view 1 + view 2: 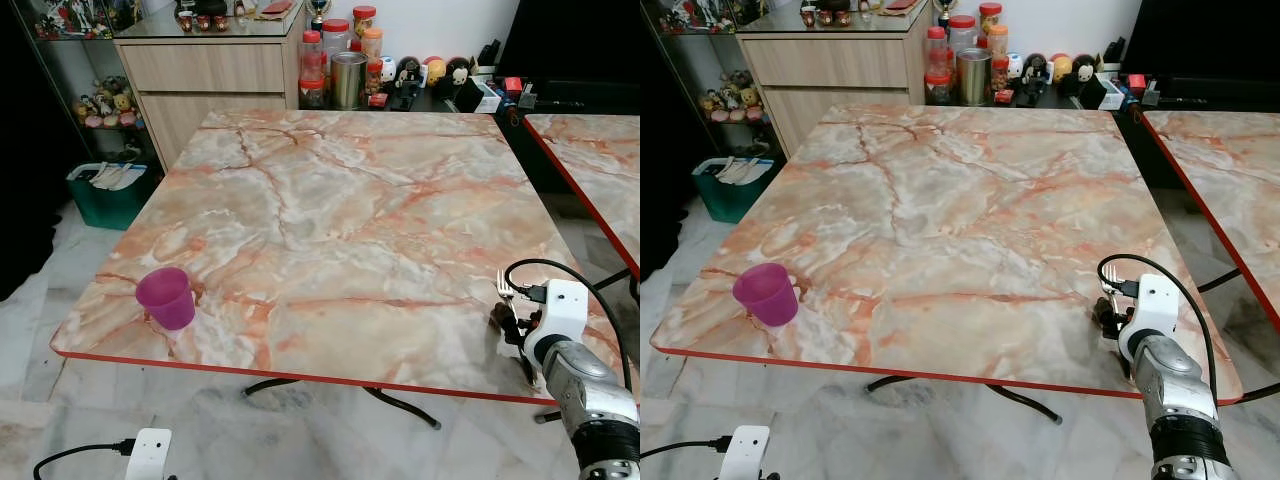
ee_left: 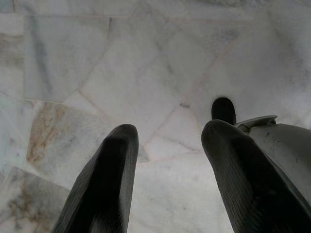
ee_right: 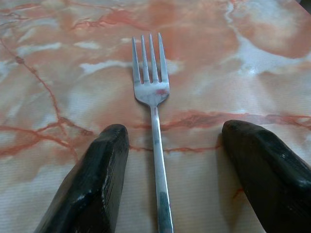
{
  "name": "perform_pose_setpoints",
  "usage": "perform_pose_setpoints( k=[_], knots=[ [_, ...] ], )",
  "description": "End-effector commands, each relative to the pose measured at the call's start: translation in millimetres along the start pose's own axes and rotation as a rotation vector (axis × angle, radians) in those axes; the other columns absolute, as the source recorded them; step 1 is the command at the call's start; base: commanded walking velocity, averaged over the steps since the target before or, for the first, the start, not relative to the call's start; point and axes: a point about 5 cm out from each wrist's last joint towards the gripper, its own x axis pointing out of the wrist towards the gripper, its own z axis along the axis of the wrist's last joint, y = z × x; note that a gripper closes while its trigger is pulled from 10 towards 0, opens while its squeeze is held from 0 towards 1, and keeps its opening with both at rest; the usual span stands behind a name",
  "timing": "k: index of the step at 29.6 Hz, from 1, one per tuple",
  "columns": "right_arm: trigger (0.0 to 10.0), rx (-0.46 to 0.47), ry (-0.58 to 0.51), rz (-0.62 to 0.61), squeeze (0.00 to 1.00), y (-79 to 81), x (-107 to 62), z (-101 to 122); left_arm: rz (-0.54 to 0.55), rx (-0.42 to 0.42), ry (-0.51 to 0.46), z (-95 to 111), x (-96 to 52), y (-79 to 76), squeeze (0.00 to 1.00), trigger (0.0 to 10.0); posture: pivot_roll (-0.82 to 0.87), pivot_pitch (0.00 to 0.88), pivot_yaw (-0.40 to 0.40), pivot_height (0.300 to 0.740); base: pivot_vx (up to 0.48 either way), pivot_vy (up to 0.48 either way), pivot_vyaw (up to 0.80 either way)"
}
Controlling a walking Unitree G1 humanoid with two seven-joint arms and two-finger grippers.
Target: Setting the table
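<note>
The left gripper (image 2: 167, 179) is hanging low over the pale floor (image 2: 121, 73), near the bench's front edge. Its two black fingers (image 2: 102, 189) are spread apart and are gripping nothing. A bit of white plastic is showing beside one finger.

The right gripper (image 3: 170, 179) is sitting at the bench's near right corner. Its fingers (image 3: 87, 184) are spread wide, one on each side of a fork (image 3: 154, 111). The fork is lying flat on the bench (image 1: 340, 200), and the fingers are not touching it. Its prongs are pointing away from the robot. From the head, the fork's prongs (image 1: 505, 289) are peeking out just past the white wrist block, close to the right edge.

A pink cup (image 1: 166, 297) is standing upright at the near left corner, well apart from the fork.

The bench is orange and white marble with a red rim. A second bench (image 1: 590, 170) like it is standing to the right.

A green bin (image 1: 110, 195) is sitting on the floor, left of the bench. Past the far edge, a wooden cabinet (image 1: 205, 85) is standing by the wall. Beside it, jars (image 1: 345, 60) and small toys (image 1: 430, 70) are lined up on a low shelf.
</note>
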Motion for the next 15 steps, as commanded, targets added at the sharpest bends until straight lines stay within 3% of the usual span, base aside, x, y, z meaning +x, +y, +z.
perform_pose_setpoints(
  k=[1, 2, 3, 4, 15],
  knots=[
    [10.0, -0.015, 0.022, -0.007, 0.0, -3.2, -0.1, -1.7, -0.005, 0.007, 0.019, -3.1, -0.2, -0.6, 0.0, 10.0, 0.03, 0.026, -0.003, 0.74, 0.0, 0.0, 0.0],
    [10.0, -0.015, 0.022, -0.007, 0.0, -3.2, -0.1, -1.7, -0.005, 0.007, 0.019, -3.1, -0.2, -0.6, 0.0, 10.0, 0.03, 0.026, -0.003, 0.74, 0.0, 0.0, 0.0],
    [7.0, -0.017, 0.024, -0.005, 0.0, -3.1, -0.1, -2.0, -0.005, 0.006, 0.019, -3.1, -0.2, -0.7, 0.0, 10.0, 0.03, 0.025, -0.003, 0.74, 0.0, 0.0, 0.0],
    [0.0, -0.018, 0.025, -0.003, 0.0, -3.0, -0.1, -2.2, -0.005, 0.006, 0.019, -3.2, -0.2, -0.7, 0.0, 10.0, 0.03, 0.025, -0.004, 0.74, 0.0, 0.0, 0.0],
    [0.0, -0.027, 0.018, 0.008, 0.0, -2.4, 0.1, -1.3, -0.006, 0.005, 0.019, -3.0, -0.1, -1.6, 0.0, 10.0, 0.03, 0.022, -0.006, 0.74, 0.0, 0.0, 0.0]
  ],
)
